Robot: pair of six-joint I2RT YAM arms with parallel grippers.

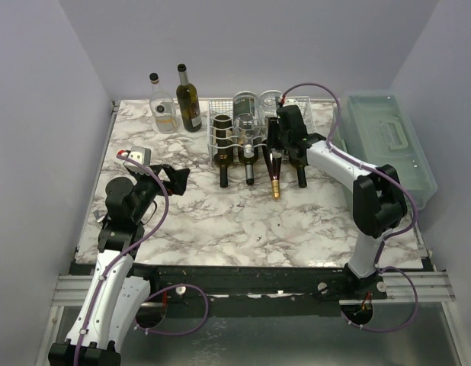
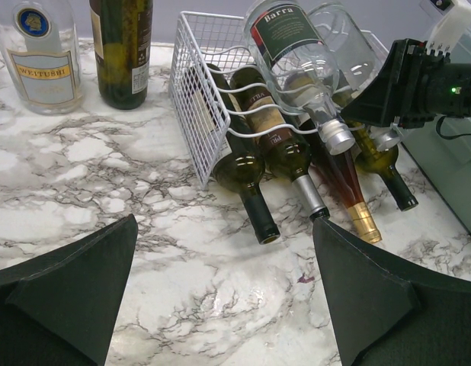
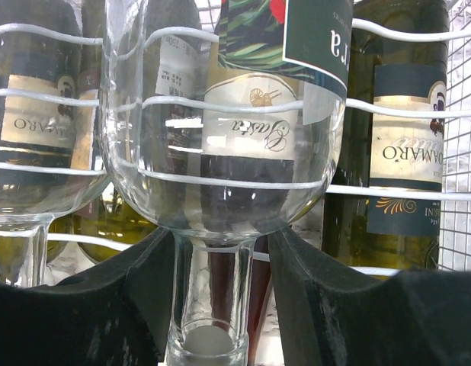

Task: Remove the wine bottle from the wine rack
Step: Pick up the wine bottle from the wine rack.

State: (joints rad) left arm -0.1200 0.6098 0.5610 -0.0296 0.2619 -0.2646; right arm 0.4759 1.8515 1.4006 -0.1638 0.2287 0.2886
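Observation:
The white wire wine rack [image 1: 217,130] stands at the back middle of the table, and also shows in the left wrist view [image 2: 193,91]. Dark bottles lie in its lower tier, clear glass bottles on top. My right gripper [image 1: 287,137] is at the rack's front right. In the right wrist view its jaws [image 3: 220,297] straddle the neck of a clear glass bottle [image 3: 220,152] that lies in the upper cradle. A narrow gap shows at the neck's right side. My left gripper [image 1: 177,178] is open and empty over the table left of the rack, its fingers [image 2: 68,293] wide apart.
Two upright bottles, one clear [image 1: 163,107] and one dark green [image 1: 189,101], stand at the back left. A translucent green-grey box with a handle [image 1: 392,145] lies along the right edge. Necks of lower-tier bottles [image 1: 276,183] stick out toward the front.

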